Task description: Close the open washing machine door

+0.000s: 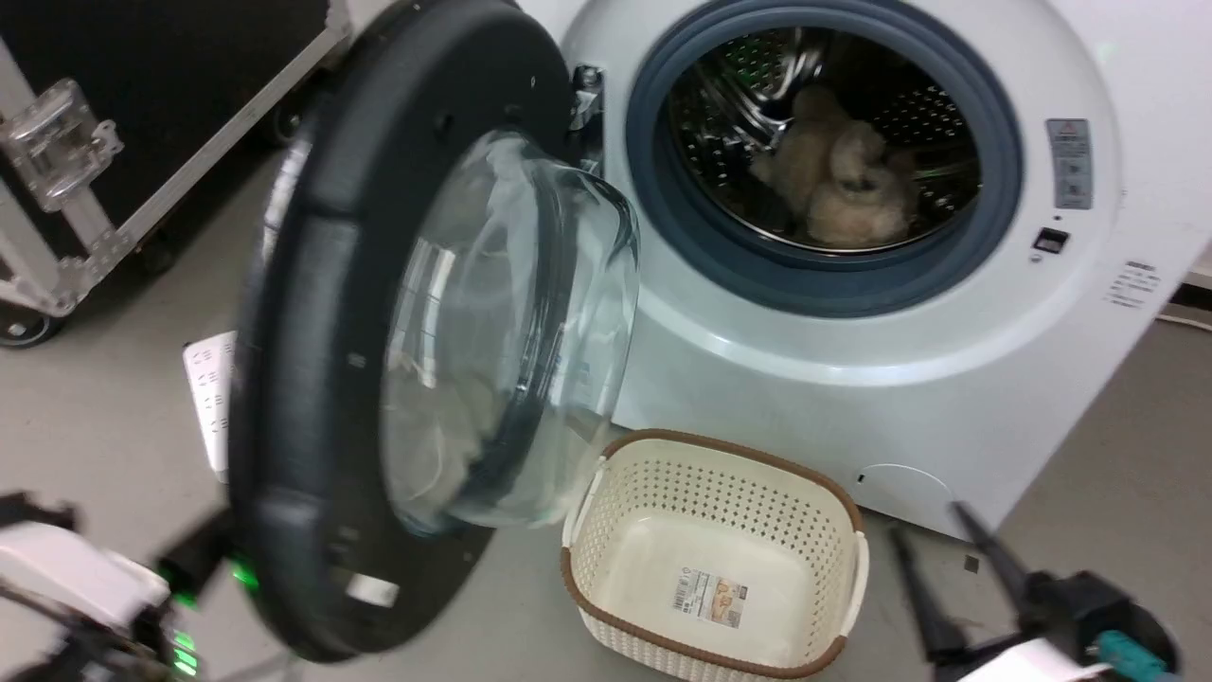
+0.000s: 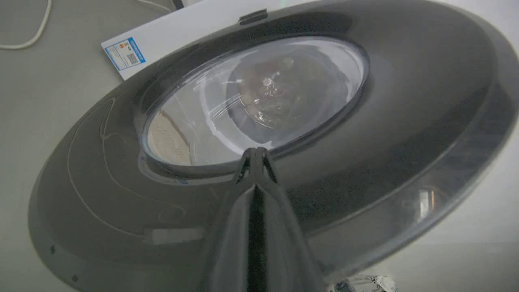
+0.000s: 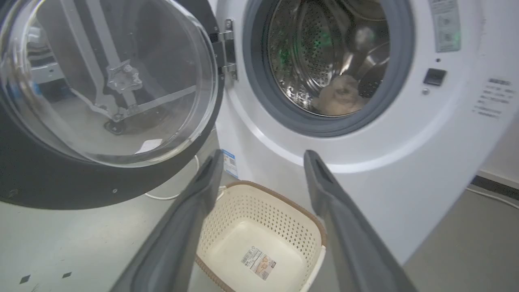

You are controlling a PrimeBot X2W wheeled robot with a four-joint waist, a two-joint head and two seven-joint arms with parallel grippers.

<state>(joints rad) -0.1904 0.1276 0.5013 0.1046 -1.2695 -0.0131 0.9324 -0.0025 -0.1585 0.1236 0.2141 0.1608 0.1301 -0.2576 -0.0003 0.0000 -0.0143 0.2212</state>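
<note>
The washing machine (image 1: 852, 379) is a big white front-loader with its steel drum (image 1: 833, 142) exposed and beige laundry inside. The washing machine door (image 1: 398, 332), black-rimmed with a bulging glass window (image 1: 511, 332), stands swung out on its left hinge. My left gripper (image 2: 255, 151) is shut, its tips against the door's outer face (image 2: 365, 134) just below the window; nothing is between the fingers. In the head view it is a dark blurred shape low behind the door. My right gripper (image 1: 926, 523) is open and empty, low at the right before the washer, also seen as the right gripper (image 3: 262, 156).
A cream perforated basket (image 1: 710, 559) stands on the floor below the drum opening, close to the washer front. A black flight case (image 1: 142, 114) with metal edges is at the left. A white power strip (image 1: 210, 388) and a cable (image 2: 24, 36) lie on the floor.
</note>
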